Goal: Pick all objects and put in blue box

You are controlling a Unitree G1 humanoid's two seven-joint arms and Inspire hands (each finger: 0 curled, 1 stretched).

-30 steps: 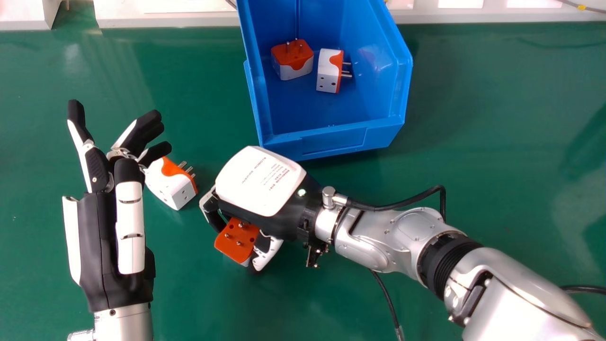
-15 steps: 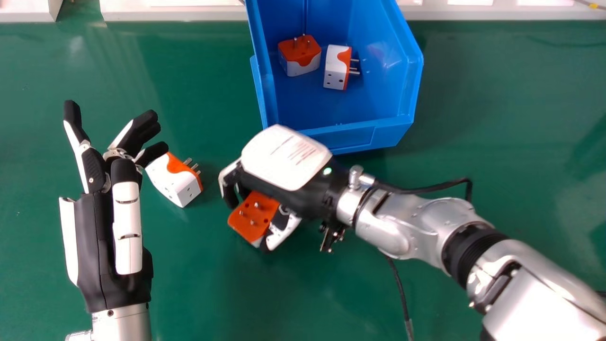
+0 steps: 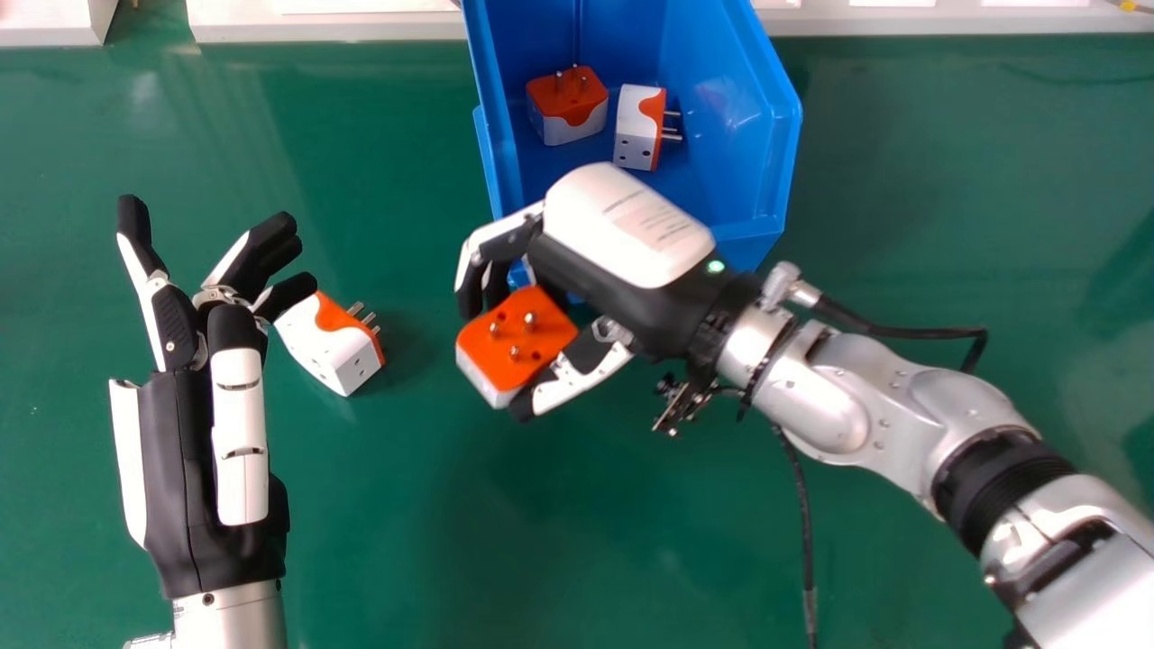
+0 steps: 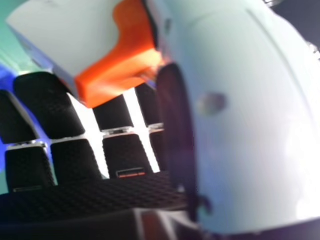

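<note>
Held plug adapter (image 3: 552, 335) nears the blue box (image 3: 757, 242)

The right hand (image 3: 622, 225) has its fingers and thumb closed around the orange-and-white adapter, pins facing up. Over the last second it has travelled toward the blue box, and its back now overlaps the box's near wall in the head view. The held adapter is at the box's near left corner, on the outer side, so this carry looks well under way but the drop is not made. The hand probably needs to go farther in past the near wall before letting go; released here, the adapter could miss or catch the rim.

Inside the box, toward its far end, lie two adapters: an orange-topped one (image 3: 566, 97) and, just right of it, one on its side (image 3: 636, 131).

Left of the box and nearer the robot, a last adapter (image 3: 334, 347) waits on the surface (image 3: 397, 559), beside the idle left hand (image 3: 185, 451), whose fingers are partly open.
</note>
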